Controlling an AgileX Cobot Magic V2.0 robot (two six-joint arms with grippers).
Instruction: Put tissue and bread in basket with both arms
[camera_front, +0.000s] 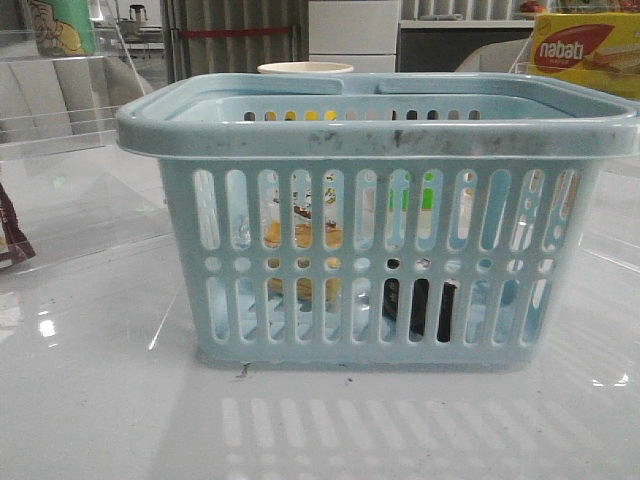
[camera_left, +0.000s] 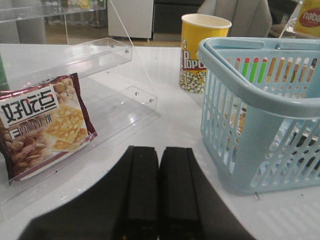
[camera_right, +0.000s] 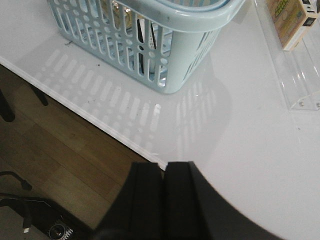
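The light blue basket (camera_front: 380, 135) stands mid-table. Through its slots I see the golden-brown bread (camera_front: 300, 238) with its printed label inside on the left, and the small dark tissue packet (camera_front: 420, 308) inside on the right, low on the floor. Neither gripper shows in the front view. In the left wrist view my left gripper (camera_left: 160, 150) is shut and empty over the table, left of the basket (camera_left: 250, 95). In the right wrist view my right gripper (camera_right: 164, 165) is shut and empty above the table's front edge, apart from the basket (camera_right: 200, 20).
A yellow popcorn cup (camera_left: 202, 50) stands behind the basket. A dark red-brown cracker packet (camera_left: 42, 125) leans on a clear acrylic shelf (camera_left: 100, 55) at the left. A yellow nabati box (camera_front: 585, 50) sits at the back right. Another clear shelf (camera_right: 295, 75) holds a box at the right.
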